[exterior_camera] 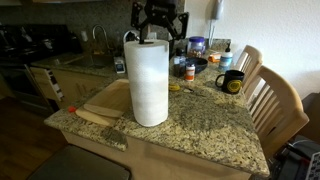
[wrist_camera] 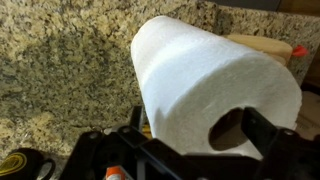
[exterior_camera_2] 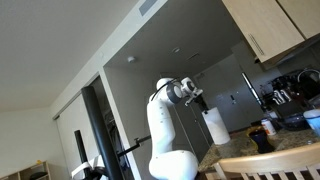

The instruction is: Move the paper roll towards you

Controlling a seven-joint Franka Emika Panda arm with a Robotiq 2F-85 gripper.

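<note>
The tall white paper-towel roll (exterior_camera: 147, 82) stands upright on the speckled granite countertop (exterior_camera: 210, 122). It is just beside a pale wooden cutting board (exterior_camera: 103, 100) and well apart from the black mug with a yellow mark (exterior_camera: 231, 82). The black Robotiq gripper (exterior_camera: 163, 30) hangs directly over the roll's top. In the wrist view its jaws are spread wide, with one dark finger (wrist_camera: 135, 118) at the roll's outer edge and the other near the hollow core (wrist_camera: 232, 130). I cannot tell whether either finger touches the paper, and nothing is clamped.
</note>
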